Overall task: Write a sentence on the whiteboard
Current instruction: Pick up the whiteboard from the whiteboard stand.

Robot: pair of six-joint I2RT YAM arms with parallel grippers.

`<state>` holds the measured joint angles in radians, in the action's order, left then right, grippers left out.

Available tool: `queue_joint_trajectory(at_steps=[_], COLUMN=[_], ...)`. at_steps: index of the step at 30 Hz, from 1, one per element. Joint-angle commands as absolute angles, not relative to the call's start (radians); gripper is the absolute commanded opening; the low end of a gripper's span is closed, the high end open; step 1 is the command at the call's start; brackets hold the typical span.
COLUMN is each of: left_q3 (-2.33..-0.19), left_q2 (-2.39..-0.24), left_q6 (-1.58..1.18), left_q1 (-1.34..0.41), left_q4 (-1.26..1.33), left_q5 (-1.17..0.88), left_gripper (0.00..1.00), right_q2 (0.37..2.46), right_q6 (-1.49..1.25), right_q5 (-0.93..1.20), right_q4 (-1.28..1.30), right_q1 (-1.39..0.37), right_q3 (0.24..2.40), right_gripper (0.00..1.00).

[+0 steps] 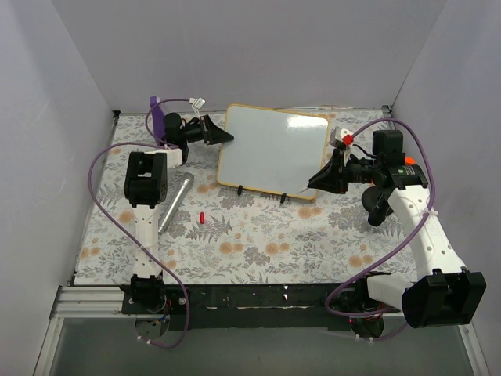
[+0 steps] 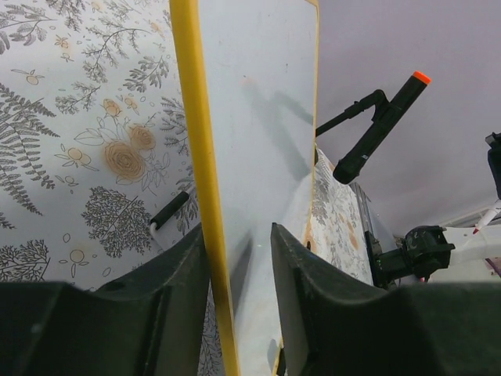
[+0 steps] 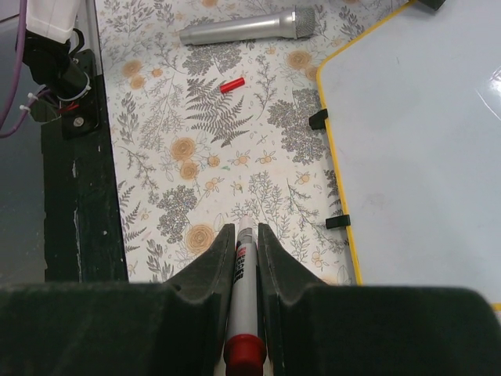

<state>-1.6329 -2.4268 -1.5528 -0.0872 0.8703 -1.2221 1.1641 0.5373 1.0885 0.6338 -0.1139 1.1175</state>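
Observation:
The whiteboard [image 1: 274,149] with its yellow frame lies at the back centre of the floral cloth, and its face is blank. No sentence shows on it. My left gripper [image 1: 223,135] is at the board's left edge. In the left wrist view its jaws [image 2: 239,235] stand open astride the yellow rim of the board [image 2: 258,117], with a gap at the right finger. My right gripper [image 1: 317,182] hovers by the board's near right corner. It [image 3: 245,229] is shut on a grey marker [image 3: 244,274] with a red end, tip pointing out over the cloth. The board [image 3: 423,141] lies to its left.
A small red cap [image 1: 201,217] lies on the cloth, also seen in the right wrist view [image 3: 232,84]. A silver cylinder [image 1: 176,202] lies to its left. Two black clips [image 1: 239,189] sit on the board's near edge. White walls close in on three sides.

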Motion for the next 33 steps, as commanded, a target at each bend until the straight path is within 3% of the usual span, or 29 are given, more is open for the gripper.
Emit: queue_joint_trajectory(at_steps=[1, 2, 6, 19, 33], left_q3=[-1.686, -1.687, -1.692, -1.657, -1.651], left_q2=[-2.434, -2.433, -2.428, -2.280, -2.191], left_q6=[-1.592, -1.592, -1.600, -1.701, -1.695], left_q1=[-0.100, -0.100, -0.100, -0.100, -0.101], left_q4=[0.908, 0.910, 0.920, 1.086, 1.035], left_q5=[-1.249, -1.247, -1.244, -1.137, -1.019], left_gripper=[0.31, 0.21, 0.00, 0.00, 0.00], right_q2=[1.144, 1.143, 1.141, 1.134, 1.111], right_q6=[0.531, 0.531, 0.531, 0.529, 0.525], right_q5=[1.120, 1.123, 1.124, 1.129, 1.131], right_q4=[0.601, 0.600, 0.601, 0.600, 0.600], right_q1=[-0.106, -0.107, -0.104, -0.104, -0.097], right_q3=[1.109, 1.109, 1.106, 1.106, 1.111], right_gripper=[0.01, 0.01, 0.01, 0.01, 0.01])
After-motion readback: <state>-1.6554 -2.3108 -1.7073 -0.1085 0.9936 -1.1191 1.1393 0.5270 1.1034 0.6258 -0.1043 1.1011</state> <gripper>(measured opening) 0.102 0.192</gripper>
